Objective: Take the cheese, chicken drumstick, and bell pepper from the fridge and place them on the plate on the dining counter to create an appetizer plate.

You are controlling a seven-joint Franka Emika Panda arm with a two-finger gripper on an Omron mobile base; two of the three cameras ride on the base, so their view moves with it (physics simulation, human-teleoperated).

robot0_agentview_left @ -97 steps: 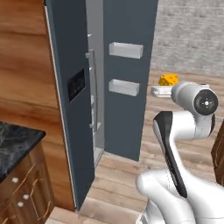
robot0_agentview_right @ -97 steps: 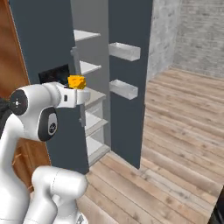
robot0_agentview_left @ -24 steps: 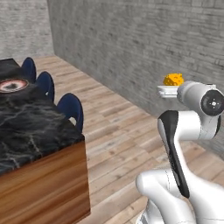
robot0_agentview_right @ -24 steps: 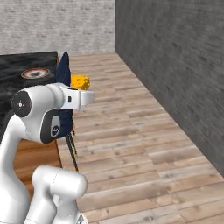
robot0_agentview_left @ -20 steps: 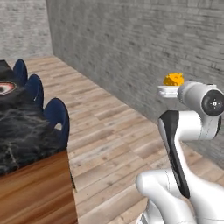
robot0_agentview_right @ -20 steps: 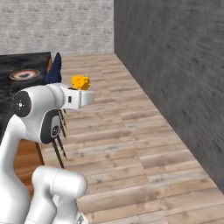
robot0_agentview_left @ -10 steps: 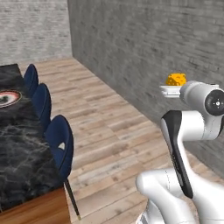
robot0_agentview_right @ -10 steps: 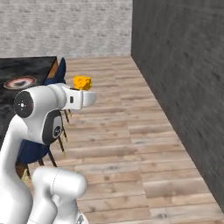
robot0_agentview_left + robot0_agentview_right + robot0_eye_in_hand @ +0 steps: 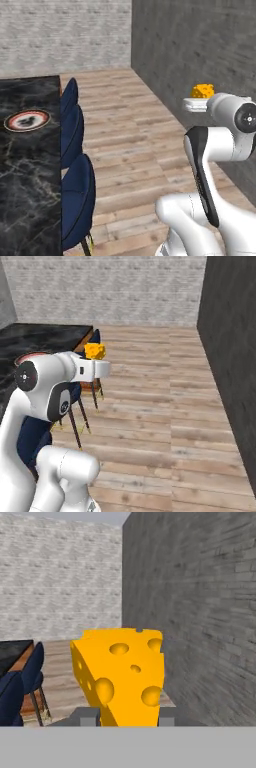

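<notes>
Pincer closed on the cheese, yellow-orange wedge with holes, gripped at its lower end between the two fingers; fingertips largely hidden behind the wedge, just grey stubs at either side. Same cheese seen from the left base view sitting above the white hand, well above the wooden floor, dark brick wall behind. From the right base view, cheese atop the hand, pincer itself mostly masked by the white wrist housing, so jaw gap not readable there.

Plate lying flat on the black marble desk, far left, well apart from the cheese; centre pattern dark, too small to make out. Desk cut off by the left and bottom edges. Blue chairs tucked along the desk edge, nearest one cropped at the bottom. In the right base view, plate largely hidden behind the arm's wrist, only a reddish rim arc peeking out.
</notes>
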